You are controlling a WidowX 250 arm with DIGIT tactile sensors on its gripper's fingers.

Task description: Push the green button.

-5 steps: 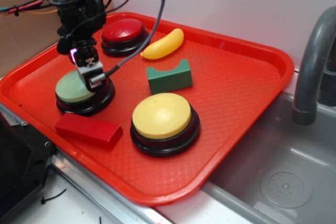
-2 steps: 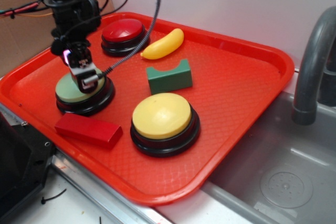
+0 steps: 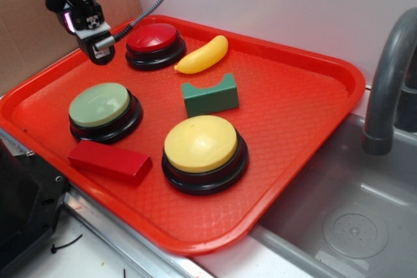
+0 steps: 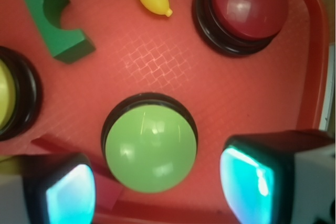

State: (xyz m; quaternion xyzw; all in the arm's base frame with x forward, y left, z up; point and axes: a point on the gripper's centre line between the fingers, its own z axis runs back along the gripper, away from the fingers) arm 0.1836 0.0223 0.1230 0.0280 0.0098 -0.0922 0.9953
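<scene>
One smooth domed green button (image 3: pixel 100 105) sits on waffle-textured red tray (image 3: pixel 306 122)

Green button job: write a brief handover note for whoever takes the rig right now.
Gripper: raised above the green button, clear of everything, holding nothing; the wrist view shows its two fingers spread apart.
Round pale green domed button on a black base: at the front-left of the red plastic tray, uncovered, nothing touching it. In the wrist view it lies below and between the fingers.
Done: a second ago the gripper was down on the green button; it has since lifted off.
Left: whether the press registered cannot be told from the pictures. If not, descend and press again.
</scene>
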